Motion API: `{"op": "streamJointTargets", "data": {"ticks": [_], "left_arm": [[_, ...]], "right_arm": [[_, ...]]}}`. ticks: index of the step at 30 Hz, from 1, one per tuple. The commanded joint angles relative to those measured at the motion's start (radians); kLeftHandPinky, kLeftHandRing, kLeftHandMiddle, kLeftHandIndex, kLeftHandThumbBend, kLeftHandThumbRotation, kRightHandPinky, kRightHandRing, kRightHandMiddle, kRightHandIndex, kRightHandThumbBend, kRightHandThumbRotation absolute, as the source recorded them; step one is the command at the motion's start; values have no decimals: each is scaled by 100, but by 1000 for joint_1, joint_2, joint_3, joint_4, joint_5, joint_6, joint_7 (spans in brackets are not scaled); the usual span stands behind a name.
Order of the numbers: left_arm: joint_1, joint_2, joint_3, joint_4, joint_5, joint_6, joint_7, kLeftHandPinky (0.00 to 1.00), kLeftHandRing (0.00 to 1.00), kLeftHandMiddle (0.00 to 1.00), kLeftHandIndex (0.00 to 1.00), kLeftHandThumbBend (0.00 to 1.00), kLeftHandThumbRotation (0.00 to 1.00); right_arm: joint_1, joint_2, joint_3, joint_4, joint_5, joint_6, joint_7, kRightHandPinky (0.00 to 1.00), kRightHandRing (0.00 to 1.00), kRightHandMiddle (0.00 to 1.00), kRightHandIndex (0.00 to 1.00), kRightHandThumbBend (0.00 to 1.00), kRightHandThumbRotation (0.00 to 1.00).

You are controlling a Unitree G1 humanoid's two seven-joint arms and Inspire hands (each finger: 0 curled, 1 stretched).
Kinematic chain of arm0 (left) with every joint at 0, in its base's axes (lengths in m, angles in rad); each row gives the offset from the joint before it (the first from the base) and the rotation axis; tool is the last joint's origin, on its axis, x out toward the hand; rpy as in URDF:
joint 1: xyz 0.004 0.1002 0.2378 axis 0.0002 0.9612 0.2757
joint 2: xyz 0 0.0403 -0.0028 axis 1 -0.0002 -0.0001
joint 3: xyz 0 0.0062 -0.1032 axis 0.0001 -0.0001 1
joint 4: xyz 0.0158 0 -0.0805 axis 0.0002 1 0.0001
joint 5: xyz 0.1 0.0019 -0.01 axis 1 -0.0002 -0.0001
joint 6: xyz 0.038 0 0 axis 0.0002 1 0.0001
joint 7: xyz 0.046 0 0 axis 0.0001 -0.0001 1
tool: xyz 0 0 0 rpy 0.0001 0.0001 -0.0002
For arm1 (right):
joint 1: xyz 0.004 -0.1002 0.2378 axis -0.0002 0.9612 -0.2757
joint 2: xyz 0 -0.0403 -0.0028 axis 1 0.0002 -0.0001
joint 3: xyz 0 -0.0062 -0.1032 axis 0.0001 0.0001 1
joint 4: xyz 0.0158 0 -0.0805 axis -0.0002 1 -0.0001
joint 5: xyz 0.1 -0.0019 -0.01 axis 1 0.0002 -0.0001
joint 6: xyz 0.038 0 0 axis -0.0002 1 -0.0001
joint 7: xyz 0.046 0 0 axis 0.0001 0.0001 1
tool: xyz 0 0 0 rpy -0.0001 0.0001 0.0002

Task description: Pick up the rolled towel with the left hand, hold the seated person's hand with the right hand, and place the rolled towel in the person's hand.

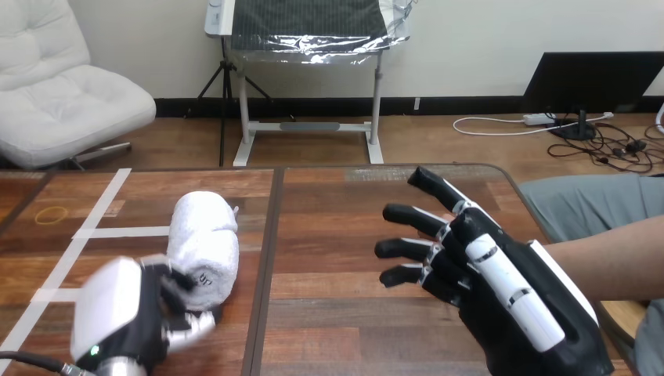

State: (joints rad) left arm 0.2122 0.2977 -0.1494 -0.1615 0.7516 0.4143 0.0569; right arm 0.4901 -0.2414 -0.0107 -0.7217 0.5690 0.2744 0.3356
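You see the rolled towel lying on the counter, a little left of the dark seam. Your left hand is at the towel's near end, against it; it is blurred, so you cannot tell if it grips. Your right hand is spread wide and holds nothing, with the person's forearm just behind it.

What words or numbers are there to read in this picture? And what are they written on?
Small dark print on the rolled towel, at its end nearest the left hand: too blurred to read.
No other words, numbers or signs on the table or on the right hand.
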Motion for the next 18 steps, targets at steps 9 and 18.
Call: {"op": "streamJointTargets", "data": {"ticks": [9,18], "left_arm": [[26,126,-70,-496,281,240,-619,53,60,69,87,77,77],[50,35,-61,-553,373,262,-614,63,72,81,98,77,96]], "right_arm": [[-5,18,-2,-33,2,-56,11,57,67,79,92,31,57],[12,17,-3,-36,1,-47,3,58,67,78,92,35,57]]}}
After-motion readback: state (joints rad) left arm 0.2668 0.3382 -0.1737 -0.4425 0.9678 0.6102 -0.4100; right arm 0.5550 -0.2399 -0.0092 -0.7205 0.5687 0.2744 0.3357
